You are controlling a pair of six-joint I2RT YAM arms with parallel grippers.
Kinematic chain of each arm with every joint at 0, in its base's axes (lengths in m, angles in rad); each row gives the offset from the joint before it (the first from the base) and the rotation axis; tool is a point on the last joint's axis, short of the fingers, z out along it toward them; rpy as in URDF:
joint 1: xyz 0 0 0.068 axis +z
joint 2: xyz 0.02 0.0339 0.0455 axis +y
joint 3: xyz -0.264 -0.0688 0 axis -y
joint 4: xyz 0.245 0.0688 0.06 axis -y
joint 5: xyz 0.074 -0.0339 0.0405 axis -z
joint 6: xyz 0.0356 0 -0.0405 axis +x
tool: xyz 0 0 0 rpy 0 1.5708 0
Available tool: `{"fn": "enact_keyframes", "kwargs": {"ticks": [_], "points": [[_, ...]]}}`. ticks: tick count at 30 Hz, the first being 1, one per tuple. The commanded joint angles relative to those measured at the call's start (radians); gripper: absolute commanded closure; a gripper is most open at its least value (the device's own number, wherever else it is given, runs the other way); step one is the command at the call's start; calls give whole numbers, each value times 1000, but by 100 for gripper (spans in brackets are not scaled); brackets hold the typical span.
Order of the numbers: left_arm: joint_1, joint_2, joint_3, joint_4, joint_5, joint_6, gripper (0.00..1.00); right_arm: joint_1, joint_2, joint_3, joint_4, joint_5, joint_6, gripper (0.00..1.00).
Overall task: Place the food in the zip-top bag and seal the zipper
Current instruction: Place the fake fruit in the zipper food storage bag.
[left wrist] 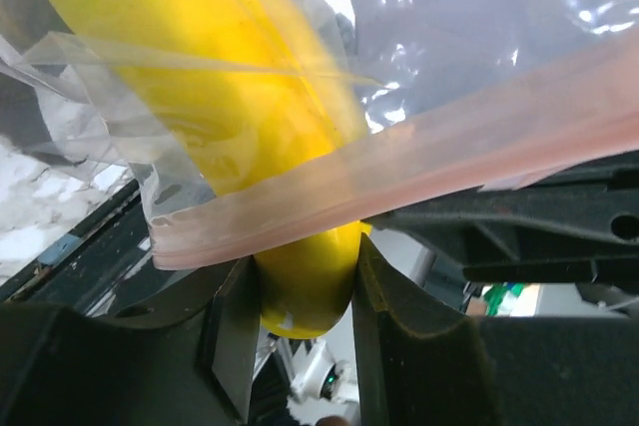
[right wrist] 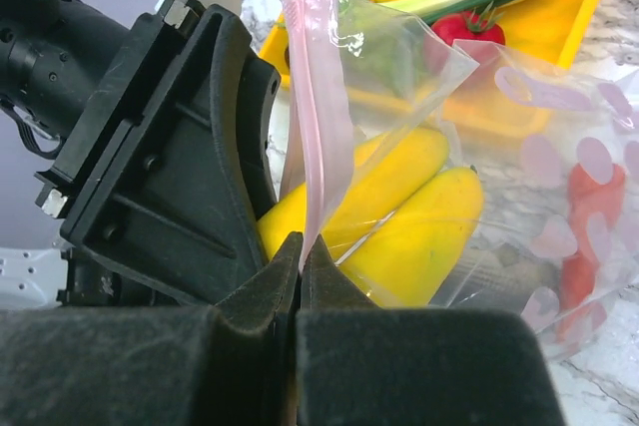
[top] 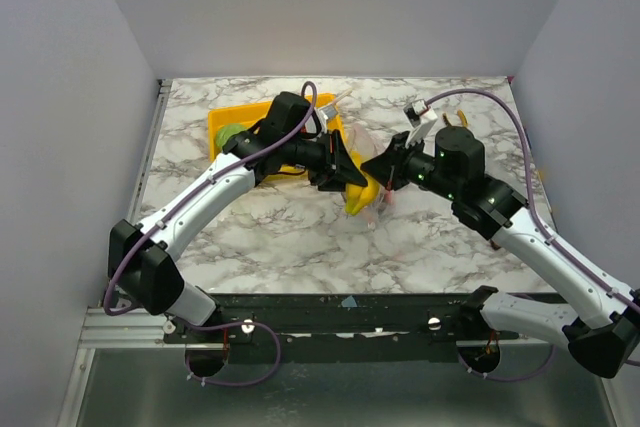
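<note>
Pressed together, the right pincer [right wrist: 300, 251] pinches the zipper [right wrist: 319, 117], holding the zip-top bag [right wrist: 559, 177] up over the counter [top: 300, 237], apparently so the left pincer [left wrist: 305, 286], gripping the banana [left wrist: 230, 97], can push it deeper. Other food [right wrist: 469, 27] lies in the tray [top: 215, 119] at eleven o'clock.

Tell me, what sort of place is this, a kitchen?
Likely a robot test booth, not a kitchen: blank grey walls enclose a marble-patterned table, two robot arms are mounted at its edge, and the banana looks like a toy.
</note>
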Motion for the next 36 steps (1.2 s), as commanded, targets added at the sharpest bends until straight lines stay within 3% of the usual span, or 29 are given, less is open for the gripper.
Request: {"fn": "enact_keyframes", "kwargs": {"ticks": [1,4,7,13,18,22,25,29,32,36], "points": [[-6,-7,56,115,-103,-167,100,14,10,34,-14,-16,93,99],[-4,-53,-70,265,-118,-328,100,16,23,36,-13,-33,124,99],[14,-87,-114,266,-147,-407,100,19,15,26,-18,-13,111,99],[26,-180,-168,269,-309,-477,98,24,8,11,-7,-53,105,99],[32,-168,-215,287,-422,-542,93,28,27,25,-21,-31,148,99],[30,-118,-183,300,-462,-502,87,28,29,23,-12,0,204,99],[29,-93,-164,297,-475,-426,71,28,36,28,-11,37,241,99],[27,-89,-177,317,-441,-333,39,29,40,69,-91,176,257,99],[27,-92,-173,343,-365,-250,28,28,18,70,-127,283,255,99],[28,-121,-199,473,-246,-143,2,27,10,77,-165,348,235,99]]}}
